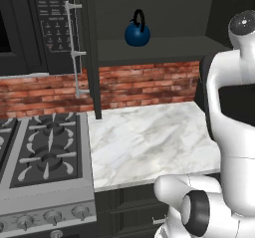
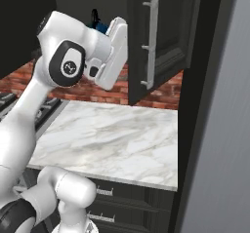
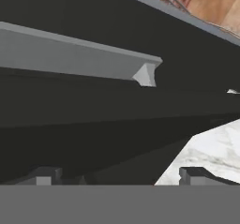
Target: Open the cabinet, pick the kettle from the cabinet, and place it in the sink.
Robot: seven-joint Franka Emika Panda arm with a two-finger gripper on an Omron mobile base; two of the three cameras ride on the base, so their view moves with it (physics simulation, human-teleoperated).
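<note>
The cabinet (image 1: 164, 13) stood open, with its left door (image 1: 92, 48) swung edge-on toward the left base camera and its right door (image 2: 163, 42) swung outward in the right base view. Each door carried a long vertical silver bar handle (image 2: 151, 44). Below the cabinet, a white marble counter (image 1: 149, 142) ran along a red brick backsplash (image 1: 144, 85). A gas stove (image 1: 42, 152) with silver-grey grates sat just left of the counter, and a black microwave (image 1: 35, 25) hung above it.

The white arm (image 2: 73, 64) was raised in front of the right door. In the hand view, the gripper (image 3: 119, 177) faced a dark door panel, with a bar handle (image 3: 79, 59) running across above it. The jaws stood wide apart and held nothing.

The kettle (image 1: 137, 32) sat upright on the cabinet's lower shelf, toward its left side, well apart from the gripper.
</note>
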